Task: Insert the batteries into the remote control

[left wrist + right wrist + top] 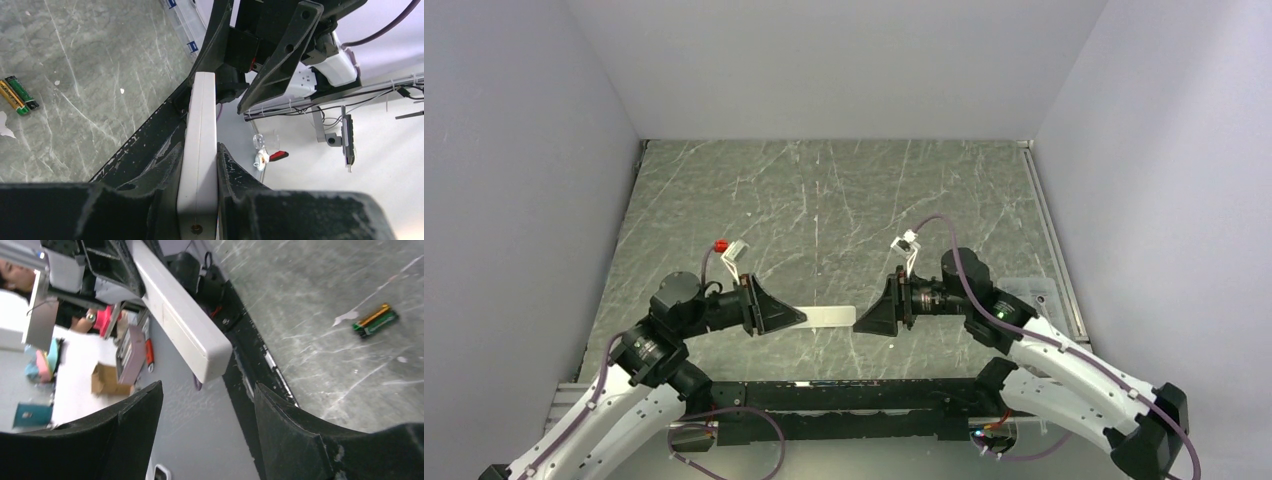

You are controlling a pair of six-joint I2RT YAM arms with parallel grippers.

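Left wrist view: the left gripper is clamped on the remote, with its pads pressed on the two long faces near one end. The rest of the bar sticks straight out ahead.

The right gripper has its jaws wide apart and nothing in them. The remote's free end sits right at their mouth, and neither finger touches it as far as I can see. In the top view the two grippers face each other near the front edge of the table. The remote runs level across the gap between them and looks lifted off the surface.

Batteries: both lie on the table side by side and touching, one gold-green and one dark green. They are well apart from the remote and from both grippers. I can't find them in the top view. A small white bit lies just beside them; can't tell what it is.

Progress, my read: early. The remote is picked up and that's all, with zero batteries in. This looks like a handover or a two-handed regrip. I can't tell if the battery recess is open, since the faces in sight are plain white with one seam across.

Left to do: expose the recess if it's closed, pick up each battery, seat both, and probably close up.
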